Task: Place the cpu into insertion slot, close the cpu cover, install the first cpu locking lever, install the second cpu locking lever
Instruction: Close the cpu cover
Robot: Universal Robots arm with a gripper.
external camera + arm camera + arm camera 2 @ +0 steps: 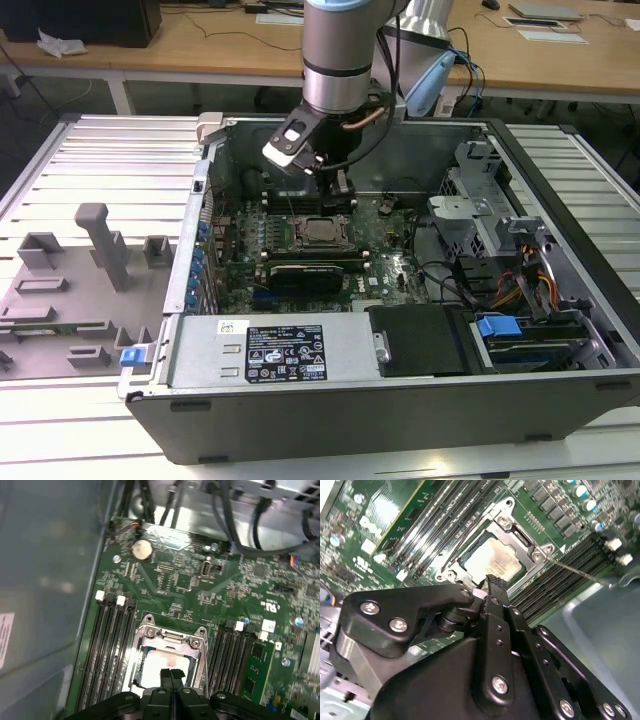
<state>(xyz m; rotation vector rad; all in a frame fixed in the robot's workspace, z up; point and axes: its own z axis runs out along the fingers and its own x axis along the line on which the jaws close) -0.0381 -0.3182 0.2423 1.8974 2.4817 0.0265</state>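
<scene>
Presently clenched: jaws of the gripper (171, 674) pressed flat together, nothing grasped between them. Poised directly above the insertion slot (322, 232) in both wrist views, black fingertips (494, 583) over the chip's edge; contact with the chip not determinable. Seated in the insertion slot: the cpu (496, 560), pale metal top facing up. Lying flat on the insertion slot: the cpu cover (172, 636), framing the chip through its square window. Note the thin metal locking lever (580, 573) running out from one corner of the insertion slot, angled over the memory slots (560, 592) just beside it. Second bank of memory slots (111, 635) on the opposite flank of the insertion slot. Round coin cell (142, 550) well apart from the insertion slot, on the same green board (170, 587). Long black card (305, 270) just beside the insertion slot in the exterior view. Black label (285, 352) with white print on the silver housing (200, 355), beyond that card from the insertion slot. White sticker (4, 635) with dark print on the grey case wall (50, 555), well apart from the insertion slot.
</scene>
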